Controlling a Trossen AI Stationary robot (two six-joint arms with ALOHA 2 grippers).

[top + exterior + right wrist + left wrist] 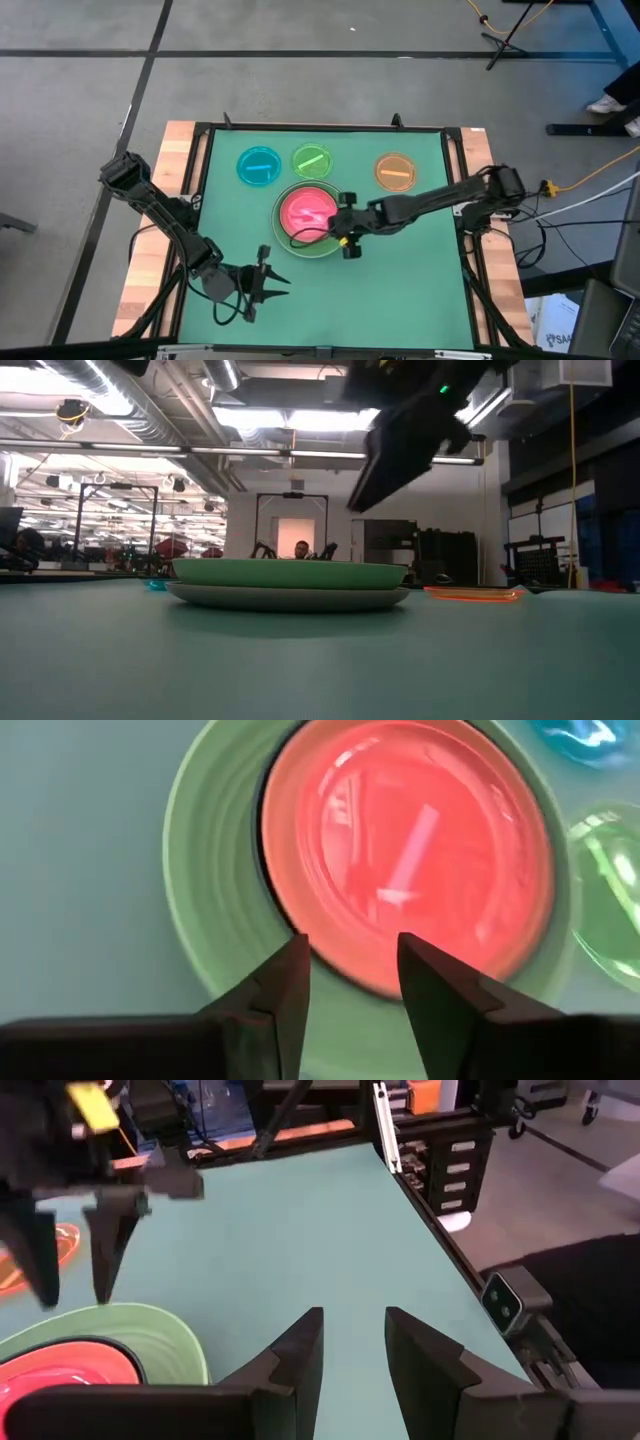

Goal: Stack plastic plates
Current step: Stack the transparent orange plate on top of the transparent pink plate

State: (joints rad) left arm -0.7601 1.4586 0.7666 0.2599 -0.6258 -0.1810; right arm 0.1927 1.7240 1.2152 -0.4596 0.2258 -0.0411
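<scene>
The stack (308, 222) sits mid-table: a grey plate (290, 598) at the bottom, a light green plate (205, 870) on it, then a dark rim and a pink-red plate (400, 840) on top. Small blue (259, 165), green (312, 161) and orange (395, 171) plates lie separately along the far side. My right gripper (350, 970) hangs open over the stack's right edge, fingers pointing down, clear of the plates, as the left wrist view also shows (72, 1280). My left gripper (355, 1340) waits open near the table's near-left part (275, 283).
The green mat (400, 290) is bare on the near and right sides. A black frame (455, 150) runs round the mat, with wooden boards outside it. Cables trail off the table's right side. A person shows far off in the room (301, 548).
</scene>
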